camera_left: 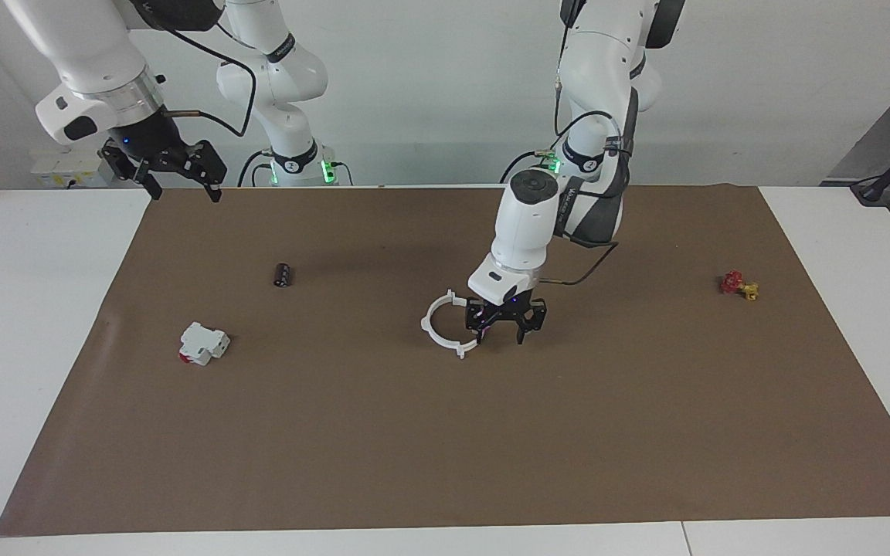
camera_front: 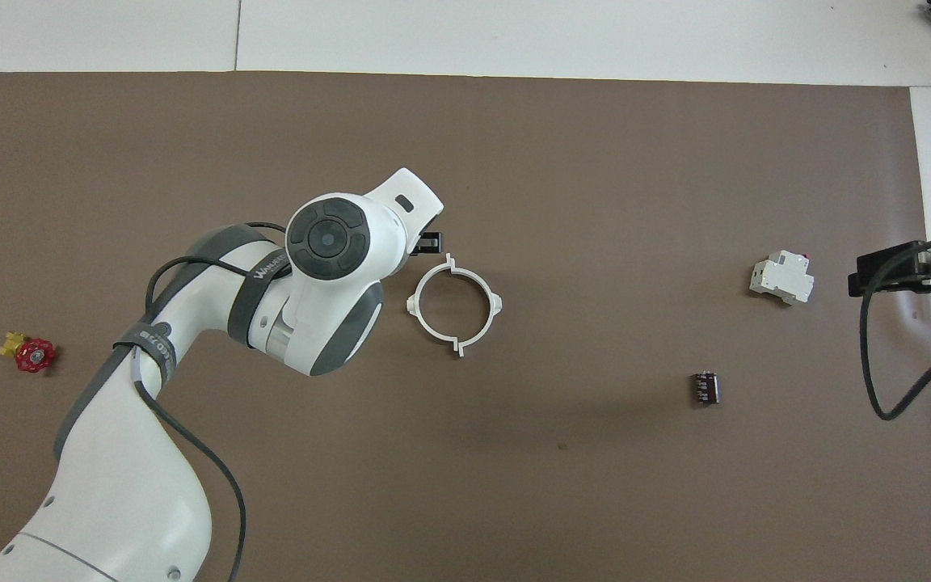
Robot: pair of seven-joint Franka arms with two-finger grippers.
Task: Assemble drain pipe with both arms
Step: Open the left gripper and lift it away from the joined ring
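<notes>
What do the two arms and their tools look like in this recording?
Both arms are glossy white with grey and black joint bands. The left arm has a dark grey round cap, grey panels and a black cable. Each ends in a black two-finger tool: left tool, right tool, the latter also cabled.

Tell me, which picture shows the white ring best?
The overhead view: the drain pipe lies there as a whole ring, nothing covering it. In the facing view the left gripper hides part of it.

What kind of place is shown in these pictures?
Probably a robotics lab test bench: two Franka arms, the left gripper by a white drain pipe ring, on a brown mat with a small valve.
</notes>
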